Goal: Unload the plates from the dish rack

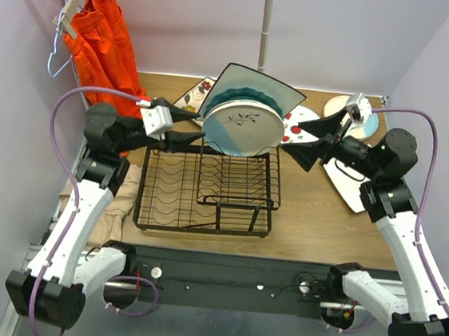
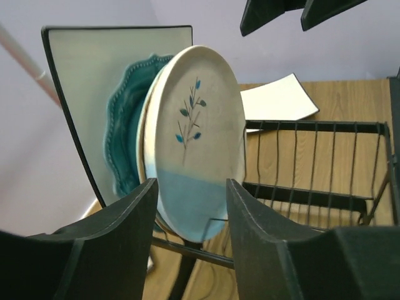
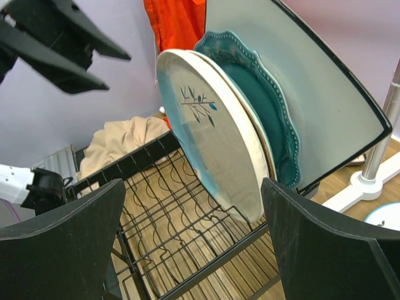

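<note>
**Top external: leaf-sprig plate (image 1: pixel 243 127) being flanked for removal**

It is being propped upright in the dish rack (image 1: pixel 204 206), between the left gripper (image 1: pixel 197 127) and right gripper (image 1: pixel 290 139), the left jaws being held half open and the right wide, both empty. A closing on its rim is seemingly being called for next.

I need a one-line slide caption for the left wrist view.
Open left gripper faces the sprig-painted plate standing in the black dish rack.

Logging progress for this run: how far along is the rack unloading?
Done: a white square plate and a red-print plate lie on the table. In hand: nothing; the left gripper and right gripper are open, flanking the sprig plate. Left: that plate, a teal scalloped plate and a large square plate, at least, stand in the dish rack.
</note>
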